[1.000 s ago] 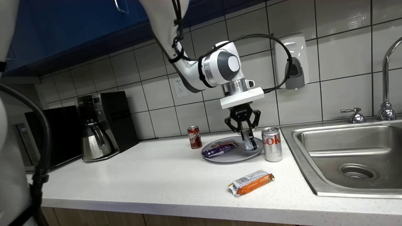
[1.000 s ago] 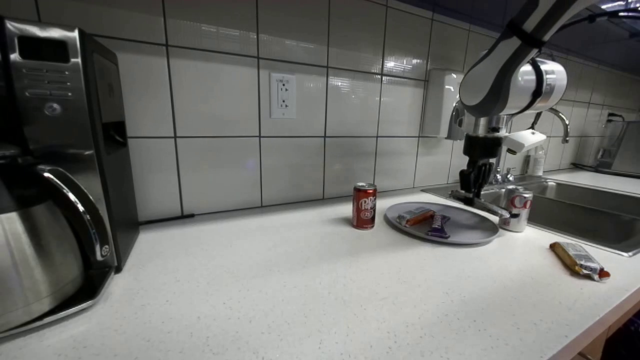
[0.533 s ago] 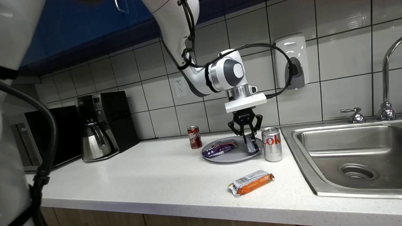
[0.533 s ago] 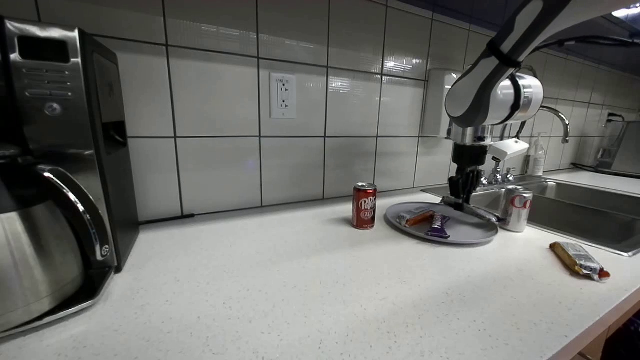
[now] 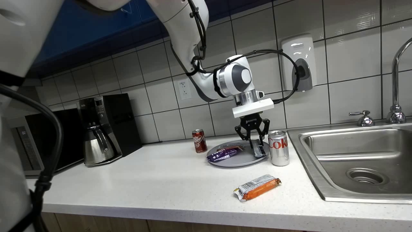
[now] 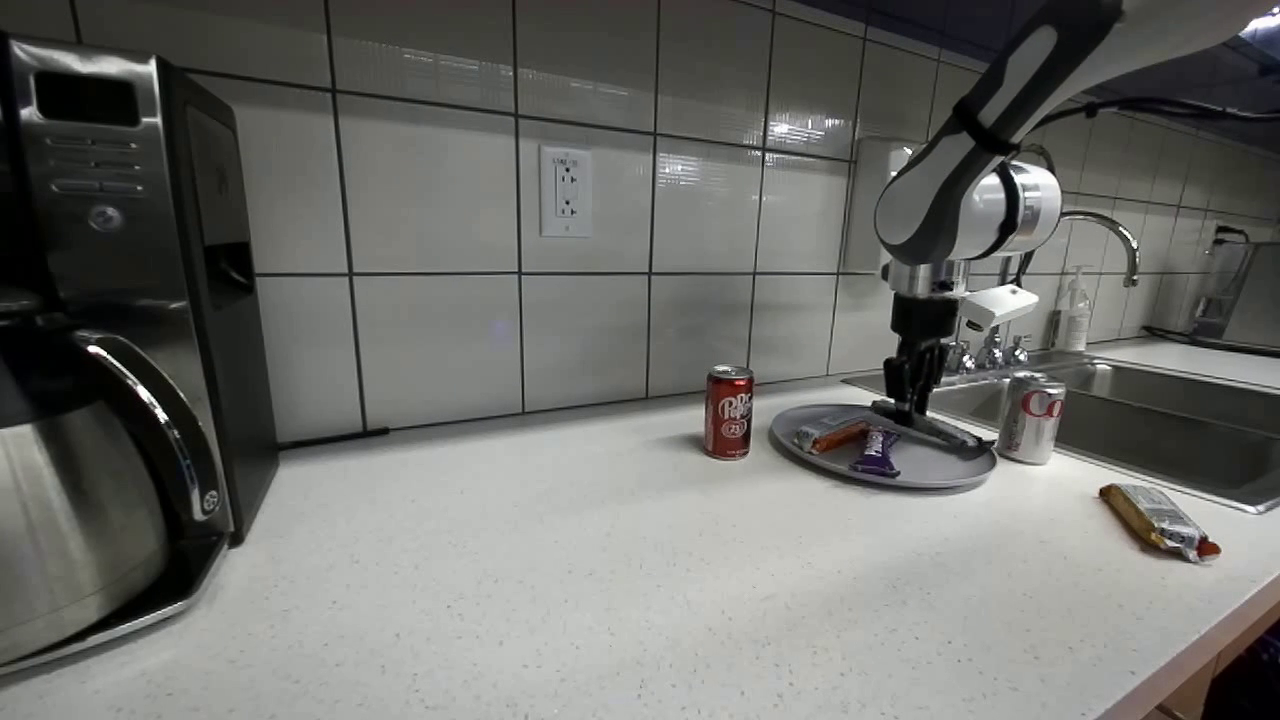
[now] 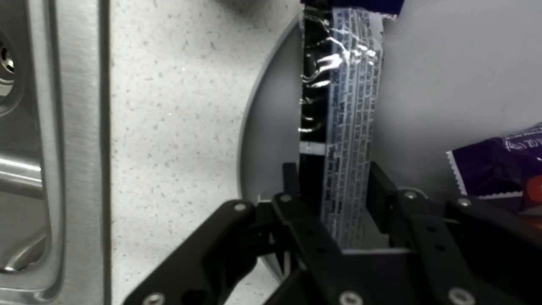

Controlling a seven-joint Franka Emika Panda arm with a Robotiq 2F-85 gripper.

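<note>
- The tool [image 7: 332,184] is standing spread, its fingers [image 7: 379,190] straddling a black-and-silver wrapped bar [image 7: 338,93]. A slim gap is showing right of the bar in the wrist view; contact at its left edge: can't tell.
- That bar is lying on the grey plate [image 5: 239,160], along the side nearer the silver Coke can [image 5: 279,149]. Its fine label print is facing up at the wrist camera.
- Two more bars are sharing the plate: a purple one [image 6: 877,455] and an orange-and-silver one [image 6: 836,435]. They're lying next to each other on the side nearer the Dr Pepper can [image 6: 729,412]; touching or not, can't tell.
- Both cans are standing upright on the desk [image 5: 154,187], with the plate sitting between them.
- An orange-and-white packet [image 5: 258,187] is lying on the desk, apart from the plate, nearer the front edge.
- The steel sink [image 5: 313,167] is sitting beyond the Coke can, faucet [image 5: 396,93] rising behind it.
- A soap dispenser [image 5: 299,62] is hanging on the tiled wall.
- The coffee maker [image 5: 111,124] is standing well apart from the plate, beside the microwave [image 5: 58,141].
</note>
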